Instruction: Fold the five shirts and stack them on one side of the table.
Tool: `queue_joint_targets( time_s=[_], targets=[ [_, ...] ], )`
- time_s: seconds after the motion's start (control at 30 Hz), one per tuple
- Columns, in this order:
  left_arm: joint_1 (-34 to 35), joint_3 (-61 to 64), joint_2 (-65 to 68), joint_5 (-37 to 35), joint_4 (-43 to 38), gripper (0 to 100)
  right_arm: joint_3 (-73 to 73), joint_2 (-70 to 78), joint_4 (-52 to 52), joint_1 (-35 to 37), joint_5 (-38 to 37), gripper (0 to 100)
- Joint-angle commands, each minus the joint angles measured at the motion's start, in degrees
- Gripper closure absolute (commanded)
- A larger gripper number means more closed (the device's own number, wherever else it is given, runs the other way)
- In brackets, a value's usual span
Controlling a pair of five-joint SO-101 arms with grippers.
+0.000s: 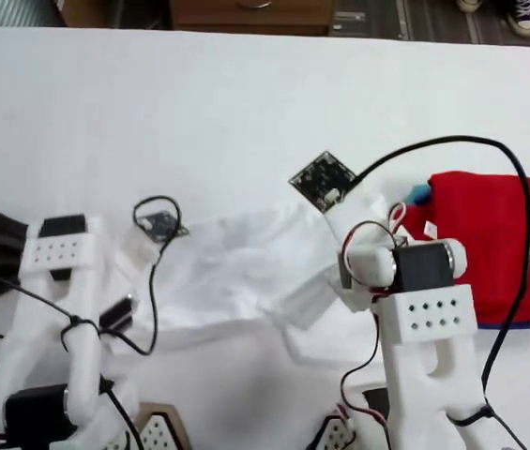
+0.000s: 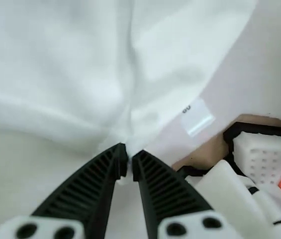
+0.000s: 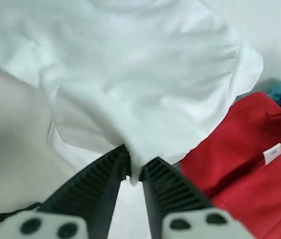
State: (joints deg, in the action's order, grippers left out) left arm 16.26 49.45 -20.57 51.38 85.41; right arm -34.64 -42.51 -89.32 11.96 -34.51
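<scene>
White table (image 1: 246, 112), wood cabinet (image 1: 250, 11) behind; L+R jaws each pinch white shirt (image 1: 236, 272), nr red shirt (image 1: 499, 244).

White table (image 1: 152, 122), wooden cabinet (image 1: 250, 14) just beyond its far edge, dark striped floor (image 1: 405, 19) past the far right corner, grey ribbed object (image 1: 11, 11) past the far left corner, brown board (image 2: 206, 150) at the near edge.
</scene>
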Motion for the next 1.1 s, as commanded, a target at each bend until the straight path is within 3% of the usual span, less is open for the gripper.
queue_joint_targets(
  time_s=[0.0, 0.27, 0.37, 0.53, 0.67, 0.83, 0.93, 1.07],
  targets=[
    [0.3, 2.2, -1.8, 1.3, -1.8, 98, -1.8, -1.3, 1.5, -0.8, -1.8, 97.8],
    [0.4, 4.4, -1.8, 3.5, -2.2, 98, -6.4, -1.4, 1.4, -0.8, -1.9, 96.7],
    [0.4, 4.1, -1.8, 3.5, -1.8, 95, -8.1, -1.7, 1.0, -0.8, -1.9, 88.2],
    [0.5, 3.8, -2.3, 3.5, -1.2, 80, -8.2, -1.8, 0.9, -2.5, -2.0, 68.8],
    [0.6, -2.5, -2.4, 3.6, 4.7, 77, -4.6, -1.8, 0.7, -5.3, -2.0, 68.1],
    [1.9, -19.6, -1.9, 3.0, 12.9, 77, 4.7, -1.8, 1.1, -9.5, -2.0, 68.1],
    [3.1, -26.2, -1.7, 1.7, 12.2, 77, 7.1, -1.1, 5.2, -10.0, -1.5, 68.1],
    [1.8, -25.9, 4.6, -4.5, 5.5, 77, 2.7, 2.3, 16.3, -9.1, -1.5, 69.3]
  ],
)
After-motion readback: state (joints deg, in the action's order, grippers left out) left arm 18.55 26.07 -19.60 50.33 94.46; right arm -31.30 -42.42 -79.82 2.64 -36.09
